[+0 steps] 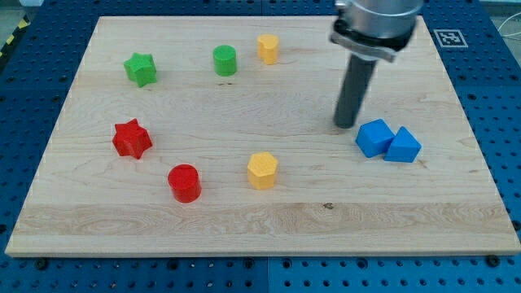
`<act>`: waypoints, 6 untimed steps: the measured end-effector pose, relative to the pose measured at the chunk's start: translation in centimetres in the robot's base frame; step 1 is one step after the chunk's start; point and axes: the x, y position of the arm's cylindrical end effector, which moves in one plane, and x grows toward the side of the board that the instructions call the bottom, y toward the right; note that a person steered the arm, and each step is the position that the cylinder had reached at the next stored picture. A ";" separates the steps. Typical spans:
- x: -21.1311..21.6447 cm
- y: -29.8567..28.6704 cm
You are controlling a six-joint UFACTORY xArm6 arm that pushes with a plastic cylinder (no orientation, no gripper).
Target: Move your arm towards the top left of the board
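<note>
My tip (346, 124) rests on the wooden board (244, 212) in its right half, just left of and slightly above the blue cube (375, 137), with a small gap between them. A blue triangular block (404, 146) touches the cube's right side. The top left of the board holds a green star (140, 69). A green cylinder (225, 60) and a yellow heart-shaped block (269, 49) stand along the view's top, left of the rod.
A red star (132, 138) and a red cylinder (185, 182) stand at the lower left. A yellow hexagonal block (262, 170) stands near the bottom centre. Blue perforated table (488, 49) surrounds the board.
</note>
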 end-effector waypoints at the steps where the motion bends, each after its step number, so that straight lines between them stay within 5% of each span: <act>1: 0.0 -7.1; 5: -4.7 -32.4; 6: -11.0 -36.5</act>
